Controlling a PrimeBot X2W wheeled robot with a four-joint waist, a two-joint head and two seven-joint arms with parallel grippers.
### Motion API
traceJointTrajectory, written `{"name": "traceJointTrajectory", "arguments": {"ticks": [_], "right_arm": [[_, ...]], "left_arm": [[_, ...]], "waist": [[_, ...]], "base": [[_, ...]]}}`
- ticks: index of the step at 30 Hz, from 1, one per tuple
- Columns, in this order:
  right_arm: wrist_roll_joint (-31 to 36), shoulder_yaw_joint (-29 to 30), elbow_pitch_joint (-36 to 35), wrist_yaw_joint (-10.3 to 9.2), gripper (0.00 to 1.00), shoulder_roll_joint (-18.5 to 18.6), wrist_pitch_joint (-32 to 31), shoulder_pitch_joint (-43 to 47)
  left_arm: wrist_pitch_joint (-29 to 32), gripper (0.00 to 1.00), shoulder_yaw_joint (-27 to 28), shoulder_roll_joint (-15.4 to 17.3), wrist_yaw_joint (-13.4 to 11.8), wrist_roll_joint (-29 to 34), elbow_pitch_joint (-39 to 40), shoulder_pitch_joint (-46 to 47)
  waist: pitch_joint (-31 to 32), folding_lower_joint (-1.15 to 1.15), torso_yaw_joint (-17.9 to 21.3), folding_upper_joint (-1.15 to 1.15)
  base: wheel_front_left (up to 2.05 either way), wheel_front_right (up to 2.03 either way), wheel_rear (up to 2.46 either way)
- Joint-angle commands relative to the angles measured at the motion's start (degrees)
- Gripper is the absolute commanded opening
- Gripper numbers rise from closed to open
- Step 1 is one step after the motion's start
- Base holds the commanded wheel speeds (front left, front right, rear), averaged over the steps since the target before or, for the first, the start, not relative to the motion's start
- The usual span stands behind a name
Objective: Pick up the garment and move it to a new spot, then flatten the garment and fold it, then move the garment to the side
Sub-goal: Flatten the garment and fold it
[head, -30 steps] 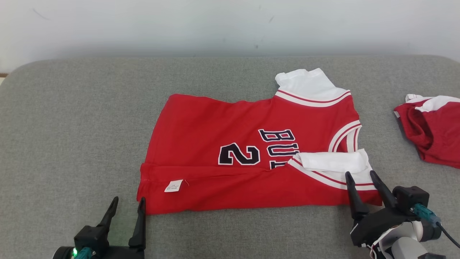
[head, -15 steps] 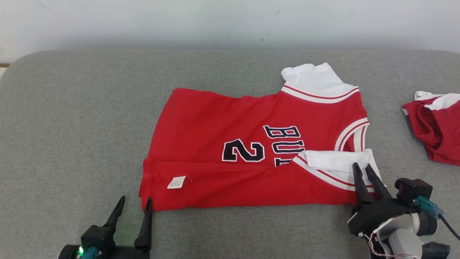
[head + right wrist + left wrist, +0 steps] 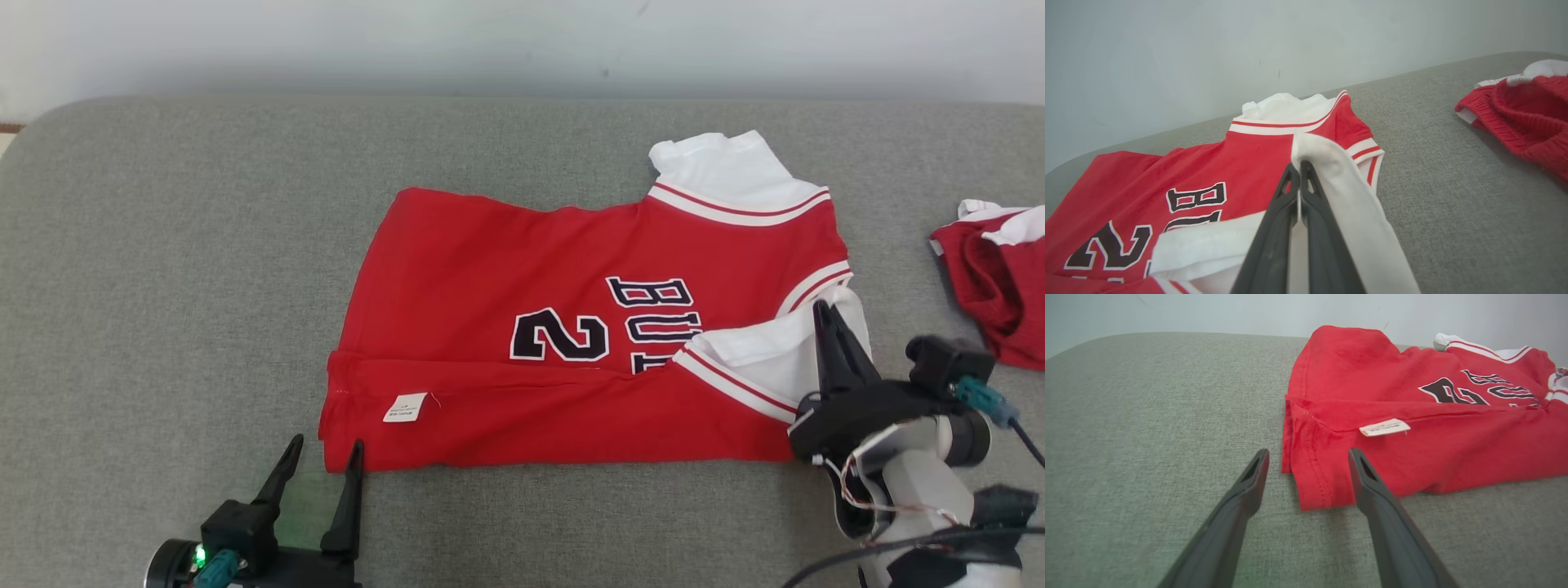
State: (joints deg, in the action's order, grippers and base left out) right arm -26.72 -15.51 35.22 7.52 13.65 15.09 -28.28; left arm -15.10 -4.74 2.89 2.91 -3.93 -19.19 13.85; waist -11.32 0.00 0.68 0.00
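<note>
Right pinch on the sleeve, left fingers waiting at the hem

Far left, the left gripper (image 3: 326, 443) hangs with fingers spread wide, grasping nothing; the red jersey (image 3: 506, 269) lies flat mid-way across the grey cushion (image 3: 163, 245), near edge folded over, care label (image 3: 406, 406) up; the right gripper (image 3: 823, 310) is clenched on the white sleeve (image 3: 767, 355); a second red garment (image 3: 992, 278) sits well apart. Light, limp knit, I'd judge; it will sag and crease, so take corners and hems, never the middle. The left wrist view puts the hem corner (image 3: 1314, 490) between the spread fingers; the right wrist view shows white cloth nipped at the fingertips, a contact the head view leaves unclear.
</note>
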Motion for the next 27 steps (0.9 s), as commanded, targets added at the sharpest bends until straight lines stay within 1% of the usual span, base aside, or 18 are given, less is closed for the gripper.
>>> {"name": "traceJointTrajectory", "arguments": {"ticks": [1,2,3,4,6,9,11,13,15,21,27], "right_arm": [[-0.43,-0.37,0.88,-0.06,0.0,0.08,0.01,-1.61],[-0.54,-0.58,1.55,-0.06,0.0,-0.01,0.02,-2.54],[-0.93,-0.61,2.57,-0.06,0.42,-0.2,0.02,-3.3],[-1.08,-0.63,3.32,-0.06,1.0,-0.18,0.02,-4.29],[-0.84,-0.33,4.16,-0.06,1.0,0.16,0.02,-5.94],[0.9,2.68,3.27,-0.06,1.0,0.6,0.01,-6.86],[2.71,5.43,2.19,-0.06,1.0,0.29,0.02,-5.93],[4.4,6.7,1.33,-0.06,1.0,-0.34,0.01,-4.03],[5.57,6.1,0.5,-0.06,1.0,-0.34,0.01,-2.08],[6.64,1.72,-1.4,-0.06,1.0,0.89,0.02,3.41],[5.98,-2.97,-1.72,-0.06,1.0,1.49,0.02,5.41]], "left_arm": [[-0.04,1.0,-0.51,0.01,-0.07,-0.14,-0.28,0.53],[-0.04,1.0,-0.79,0.01,0.02,-0.29,-0.49,0.69],[-0.04,1.0,-1.03,0.02,0.05,-0.41,-0.57,1.01],[-0.04,1.0,-1.37,0.04,0.05,-0.49,-0.62,1.37],[-0.04,1.0,-2.09,0.01,-0.06,-0.77,-0.79,1.64],[-0.04,1.0,-2.57,0.03,-0.36,-1.12,-1.07,1.38],[-0.04,1.0,-2.43,0.02,-0.45,-1.22,-1.21,1.05],[-0.04,1.0,-2.18,0.03,-0.47,-1.25,-1.4,0.41],[-0.04,1.0,-1.95,0.03,-0.55,-1.29,-1.64,-0.27],[-0.04,1.0,-0.99,0.0,-0.56,-1.59,-1.51,-1.72],[-0.04,1.0,-1.2,0.03,-0.64,-2.15,-1.41,-2.55]], "waist": [[-0.47,0.0,-0.34,0.0],[-0.66,0.0,-0.48,0.0],[-0.83,0.0,-0.64,0.0],[-1.06,0.0,-0.85,0.0],[-1.29,0.0,-1.31,0.0],[-1.27,0.0,-1.72,0.0],[-0.86,0.0,-1.8,0.0],[-0.22,0.0,-1.74,0.0],[0.56,0.0,-1.57,0.0],[2.56,0.0,-0.24,0.0],[3.67,0.0,0.53,0.0]], "base": [[0.0,0.0,0.0],[0.0,0.0,0.0],[0.0,0.0,0.0],[0.0,0.0,0.0],[0.0,0.0,0.0],[0.0,0.0,0.0],[0.0,0.0,0.0],[0.0,0.0,0.0],[0.0,0.0,0.0],[0.0,0.0,0.0],[0.0,0.0,0.0]]}}
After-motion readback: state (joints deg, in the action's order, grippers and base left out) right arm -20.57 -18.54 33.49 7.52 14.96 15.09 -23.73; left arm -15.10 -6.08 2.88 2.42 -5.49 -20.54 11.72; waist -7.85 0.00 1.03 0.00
